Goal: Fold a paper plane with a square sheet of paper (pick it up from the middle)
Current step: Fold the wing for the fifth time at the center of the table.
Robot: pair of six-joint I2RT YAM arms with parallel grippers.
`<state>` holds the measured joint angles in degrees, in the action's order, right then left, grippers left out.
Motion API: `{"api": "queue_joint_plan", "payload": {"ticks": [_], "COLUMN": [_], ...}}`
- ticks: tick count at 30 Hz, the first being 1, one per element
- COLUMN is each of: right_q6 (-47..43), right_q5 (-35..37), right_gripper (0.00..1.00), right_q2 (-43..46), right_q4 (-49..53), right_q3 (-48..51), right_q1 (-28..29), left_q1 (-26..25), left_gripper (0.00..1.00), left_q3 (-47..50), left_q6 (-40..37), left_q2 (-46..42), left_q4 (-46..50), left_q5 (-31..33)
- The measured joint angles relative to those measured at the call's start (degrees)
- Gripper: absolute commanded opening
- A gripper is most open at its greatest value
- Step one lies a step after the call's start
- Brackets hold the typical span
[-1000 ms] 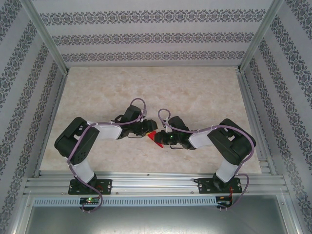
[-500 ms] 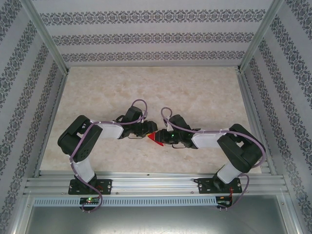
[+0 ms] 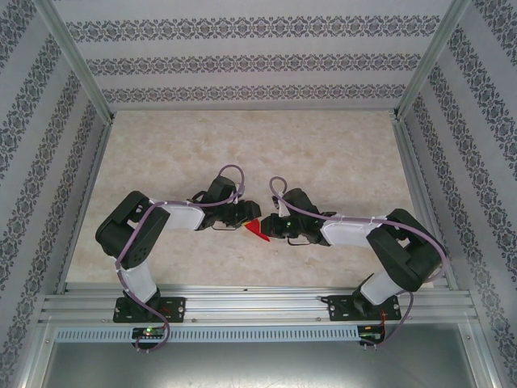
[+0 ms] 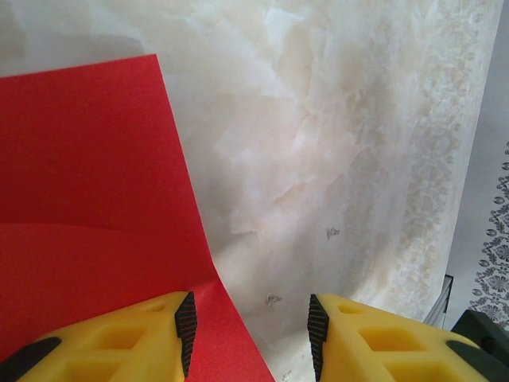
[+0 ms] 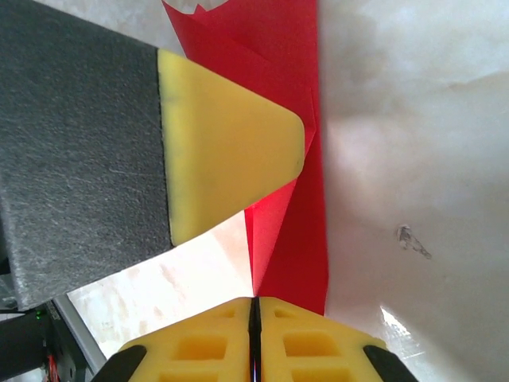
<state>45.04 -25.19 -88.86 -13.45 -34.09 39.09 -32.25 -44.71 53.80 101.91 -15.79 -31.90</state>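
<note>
The right arm [image 3: 388,242] is swinging its elbow further out to the right than a second ago, and the red patch seen from above is shrinking with it. The paper [image 3: 257,231] is lying on the table [image 3: 242,145], toward the near edge, squeezed between the two wrists. It is showing narrower now and sitting a touch further right.

Up close, the right gripper [image 5: 254,338] is pressing its two yellow tips flat together, and the pointed end of a red fold is running straight toward that seam. But it is hovering shut over the paper, not pinching it. Layered flaps are showing above the tips, which means folds are already in.

The left gripper [image 4: 248,334] is standing about half open, with paper and bare table in the gap and the sheet slipping under one tip. It is holding nothing. From the right wrist's view, its other tip is hanging over the fold, though I cannot tell whether it is touching.

My read: the right side is moving shut above a crease while the left is steadying the sheet. It is not looking like a dart yet, so several folds are probably remaining. The risk is the thin sheet dragging or tearing if the right pinches and pulls before the left lets go.
</note>
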Motion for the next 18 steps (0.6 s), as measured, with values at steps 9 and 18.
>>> {"api": "queue_joint_plan", "payload": {"ticks": [9,18], "right_q6": [-0.4,-0.4], "right_q5": [-1.9,-3.4], "right_gripper": [0.11,0.16], "right_q2": [-2.5,-3.1], "right_q4": [-0.9,-1.4], "right_q3": [2.0,2.0], "right_q1": [0.2,0.5], "left_q1": [0.0,0.0], "left_gripper": [0.45,0.45], "left_q3": [0.0,0.0], "left_q6": [-0.2,-0.2], "left_q2": [-0.1,-0.1], "left_q4": [0.3,0.3], "left_q5": [0.0,0.0]}}
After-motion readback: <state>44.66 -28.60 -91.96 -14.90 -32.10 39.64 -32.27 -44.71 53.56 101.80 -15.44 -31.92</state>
